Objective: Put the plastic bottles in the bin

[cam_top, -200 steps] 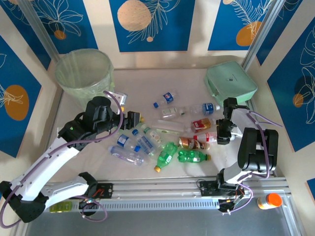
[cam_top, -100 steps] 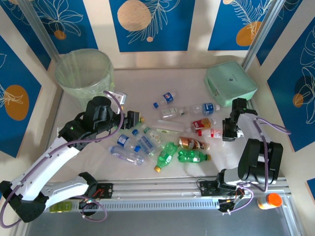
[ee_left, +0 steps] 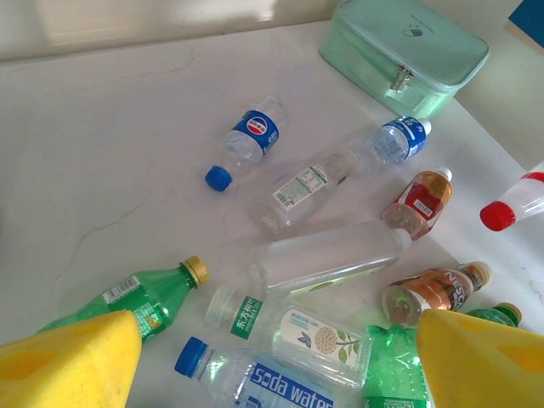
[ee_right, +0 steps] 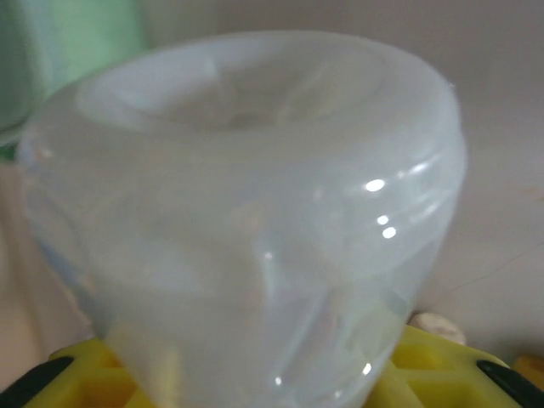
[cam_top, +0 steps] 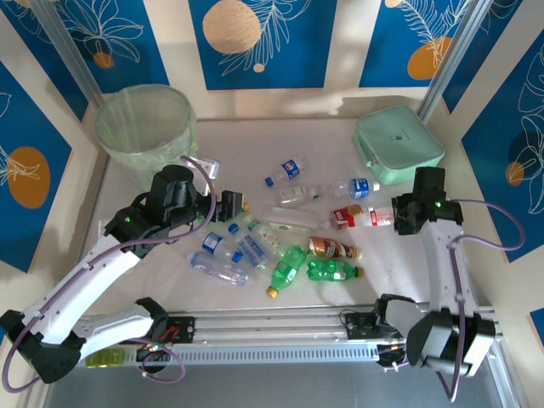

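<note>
Right gripper (cam_top: 397, 218) is clamping the base of a red-capped bottle (cam_top: 376, 219) at the right middle of the top view. The bottle's long axis is lying across the frame, cap pointing left toward the other plastic bottles (cam_top: 246, 248). The bin (cam_top: 144, 127) is sitting at the upper left, well apart across the desk (cam_top: 255, 144), so I judge the carry is calling for a long leftward, up-frame reach. Left gripper (cam_top: 231, 204), hovering wide and empty over the pile, is standing much nearer the bin.
</note>
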`<state>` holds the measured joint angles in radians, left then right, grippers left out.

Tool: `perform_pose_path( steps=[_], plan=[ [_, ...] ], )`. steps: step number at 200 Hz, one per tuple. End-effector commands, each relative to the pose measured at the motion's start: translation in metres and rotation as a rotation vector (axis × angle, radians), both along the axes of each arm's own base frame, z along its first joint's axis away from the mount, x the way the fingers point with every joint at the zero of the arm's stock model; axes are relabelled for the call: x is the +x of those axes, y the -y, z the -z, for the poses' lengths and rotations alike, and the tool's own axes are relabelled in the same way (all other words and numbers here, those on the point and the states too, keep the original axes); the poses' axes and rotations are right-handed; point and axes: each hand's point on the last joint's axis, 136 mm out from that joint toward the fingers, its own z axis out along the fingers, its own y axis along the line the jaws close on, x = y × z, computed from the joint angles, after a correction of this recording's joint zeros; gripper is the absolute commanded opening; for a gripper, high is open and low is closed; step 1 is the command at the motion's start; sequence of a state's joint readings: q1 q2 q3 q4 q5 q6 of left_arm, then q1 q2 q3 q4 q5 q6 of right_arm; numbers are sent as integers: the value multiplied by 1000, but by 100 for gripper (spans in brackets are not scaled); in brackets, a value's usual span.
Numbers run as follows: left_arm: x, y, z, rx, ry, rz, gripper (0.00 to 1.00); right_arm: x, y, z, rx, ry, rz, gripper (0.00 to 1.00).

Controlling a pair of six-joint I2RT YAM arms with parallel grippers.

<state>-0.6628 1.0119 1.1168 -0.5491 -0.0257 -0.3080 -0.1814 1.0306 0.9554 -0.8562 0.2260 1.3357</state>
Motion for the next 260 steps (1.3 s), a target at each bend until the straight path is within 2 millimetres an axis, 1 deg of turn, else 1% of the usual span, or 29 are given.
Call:
perform_pose_path(
  steps=[1,26,43,56,62,86,113,137,166,191,205,217,235,248,260],
  plan=[
    [1,11,-1,-46,-6,49,84,24,-30,-40,8,175,-175,39],
    [-9,29,-3,-89,-17,170,84,39,-67,-79,-29,253,-358,39],
    [-12,38,-5,-118,-24,215,84,50,-101,-106,-82,345,-537,39],
    [-13,44,-9,-151,-29,238,85,52,-121,-123,-145,396,-651,39],
    [-15,49,-11,-174,-35,261,86,53,-134,-131,-159,430,-711,39],
    [-23,72,-12,-257,-115,363,86,47,-172,-150,-147,519,-888,39],
    [-26,87,-15,-304,-169,412,89,35,-201,-167,-144,606,-1035,41],
    [-32,102,-34,-373,-166,479,94,22,-223,-182,-91,683,-1131,41],
    [-35,123,-58,-461,-180,570,95,7,-238,-193,-39,738,-1195,42],
    [-44,141,-70,-478,-185,666,95,-1,-238,-195,-21,768,-1187,42],
    [-49,152,-68,-464,-200,702,95,-5,-240,-194,1,786,-1196,43],
    [-48,159,-65,-449,-207,706,95,-9,-244,-196,31,805,-1212,44],
    [-51,170,-66,-460,-223,730,94,-14,-248,-197,68,826,-1225,45],
    [-55,179,-68,-491,-241,754,91,-16,-250,-196,94,833,-1224,46],
    [-59,187,-69,-514,-258,784,87,-18,-254,-197,125,845,-1237,46]
  ],
)
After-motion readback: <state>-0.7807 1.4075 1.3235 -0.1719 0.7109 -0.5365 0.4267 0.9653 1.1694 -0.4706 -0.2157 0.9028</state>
